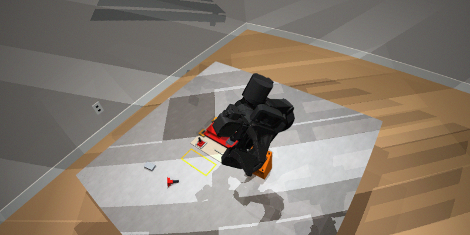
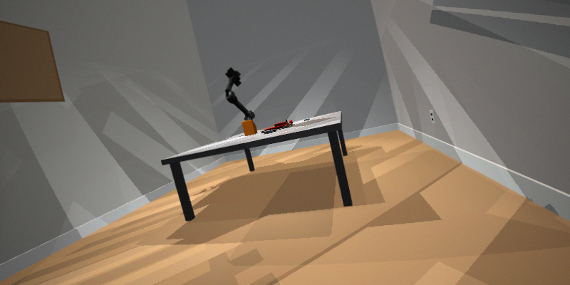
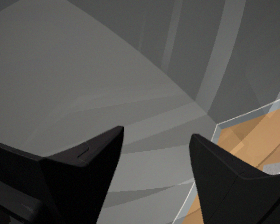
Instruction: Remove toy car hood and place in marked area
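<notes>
Left to right on your table (image 1: pixel 328 167): a small grey plate (image 1: pixel 150 166) and a red peg (image 1: pixel 170 181) are lying loose, then the yellow marked area (image 1: pixel 198 161), nothing sitting inside it. Just beyond it, the toy car (image 1: pixel 215 134) is showing red, but your arm (image 1: pixel 254 118) is covering most of it, so you cannot make out the hood. The gripper (image 3: pixel 156 163) is standing about half open, gripping nothing, raised high and pointing at wall and floor.
</notes>
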Available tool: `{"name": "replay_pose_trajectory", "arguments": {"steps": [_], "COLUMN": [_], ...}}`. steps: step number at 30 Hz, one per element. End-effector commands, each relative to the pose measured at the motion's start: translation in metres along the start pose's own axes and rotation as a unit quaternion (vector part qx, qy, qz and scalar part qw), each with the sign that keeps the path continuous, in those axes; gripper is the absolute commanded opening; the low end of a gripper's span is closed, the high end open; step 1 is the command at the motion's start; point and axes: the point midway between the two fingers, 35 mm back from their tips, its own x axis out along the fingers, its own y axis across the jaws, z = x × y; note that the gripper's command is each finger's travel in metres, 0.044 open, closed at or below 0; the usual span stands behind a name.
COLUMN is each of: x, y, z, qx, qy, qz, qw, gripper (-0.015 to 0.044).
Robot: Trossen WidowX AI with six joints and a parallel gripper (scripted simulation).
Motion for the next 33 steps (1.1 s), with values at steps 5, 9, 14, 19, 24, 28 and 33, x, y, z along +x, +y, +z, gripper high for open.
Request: {"name": "replay_pose_trajectory", "arguments": {"steps": [5,9,14,19,24,28,33], "x": [0.025,0.045,0.052,0.045,0.032,0.01,-0.033], "y": [-0.045,-0.099,-0.17,-0.235,-0.286,-0.333,-0.386], "z": [0.017,0.037,0.063,0.086,0.107,0.125,0.148], "qx": [-0.012,-0.026,-0.014,-0.004,-0.012,-0.018,-0.017], "qy": [-0.014,-0.027,-0.058,-0.084,-0.1,-0.107,-0.135], "qz": [-0.06,-0.13,-0.218,-0.299,-0.367,-0.43,-0.512], "qw": [0.998,0.991,0.974,0.951,0.925,0.896,0.848], "gripper": [0.0351,0.044,0.044,0.044,0.044,0.044,0.044]}}
